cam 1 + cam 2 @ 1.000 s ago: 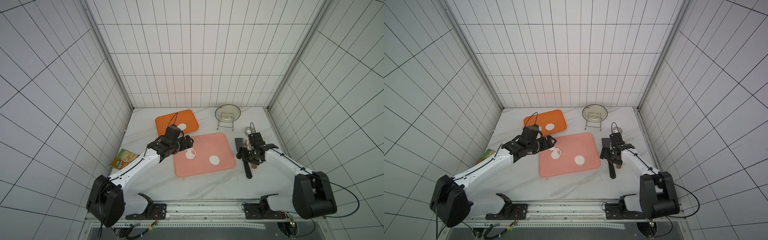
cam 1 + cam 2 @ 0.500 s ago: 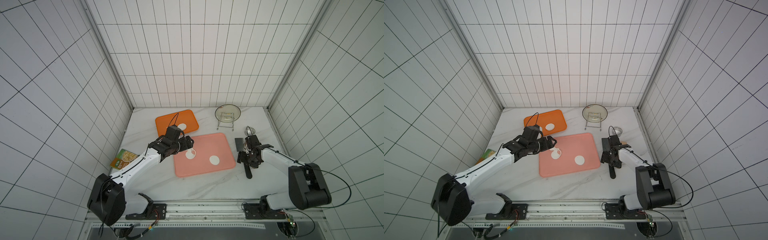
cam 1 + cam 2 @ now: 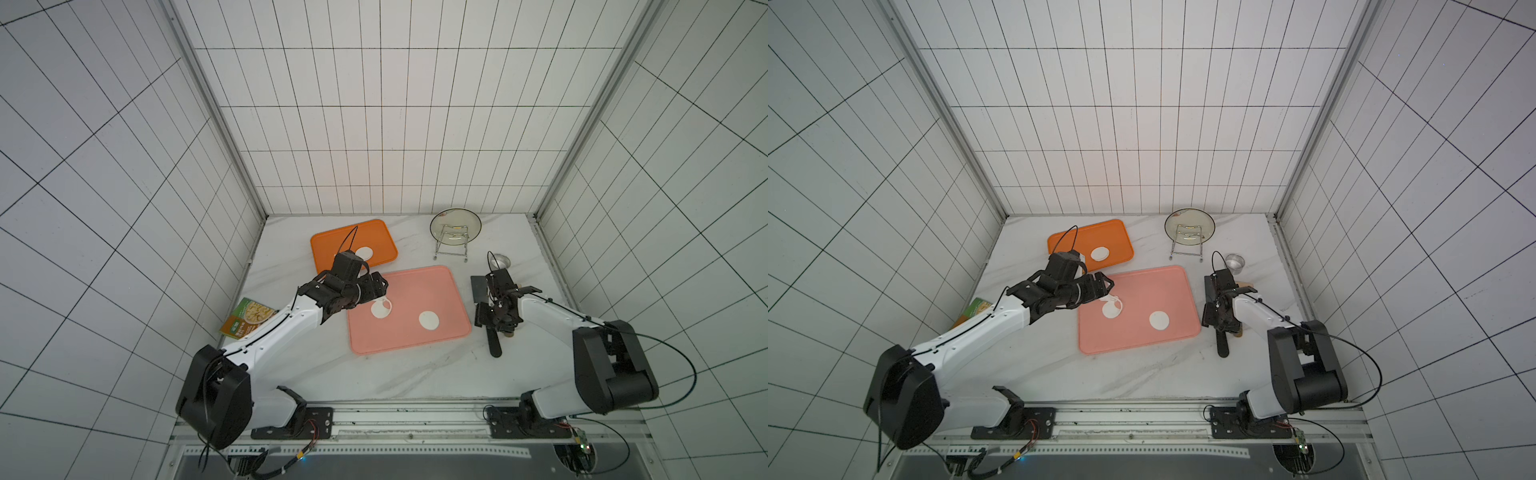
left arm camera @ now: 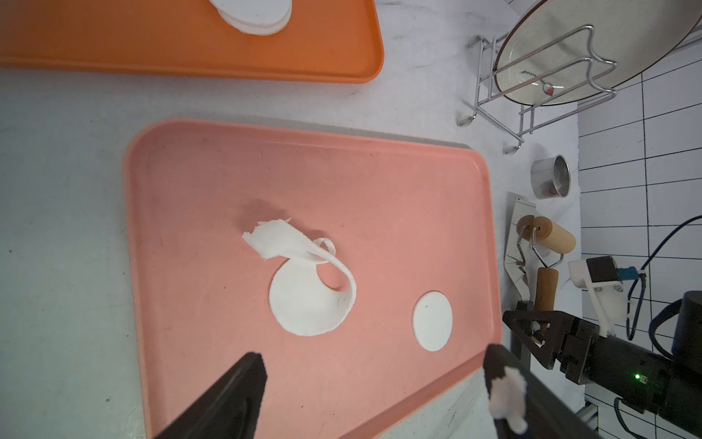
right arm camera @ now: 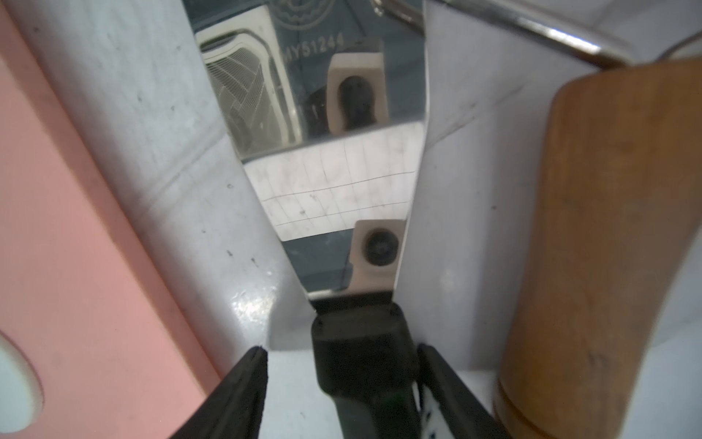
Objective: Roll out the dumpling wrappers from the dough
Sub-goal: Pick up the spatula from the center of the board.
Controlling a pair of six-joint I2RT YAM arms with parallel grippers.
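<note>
- The dough [image 4: 307, 304] is a thin white scrap with ragged edges and a round cutout. One strip of it curls up and folds over itself.
- It lies on the pink tray [image 4: 380, 182], toward the left arm's side.
- A dumpling wrapper [image 4: 432, 321], a neat flat disc, lies on the same tray, apart from the dough.
- More wrappers [image 3: 364, 252] sit stacked on the orange tray [image 3: 374, 232].
- The left tool [image 4: 374, 365] hovers over the pink tray, spread wide with nothing between. A white crumb clings to one finger [image 4: 497, 361].
- The right tool [image 5: 342, 353] is low over the tabletop [image 3: 374, 374], its jaws on either side of the scraper [image 5: 334, 182] at its black handle. A gap shows on one side, so it is not pinching.
- The tabletop is white and marbled, with white tiled walls around it.
- A wooden rolling pin [image 4: 551, 235] lies just beside the scraper, with a steel ring [image 4: 551, 176] near it.
- In both top views the right tool's tips are hidden under its own body.
</note>
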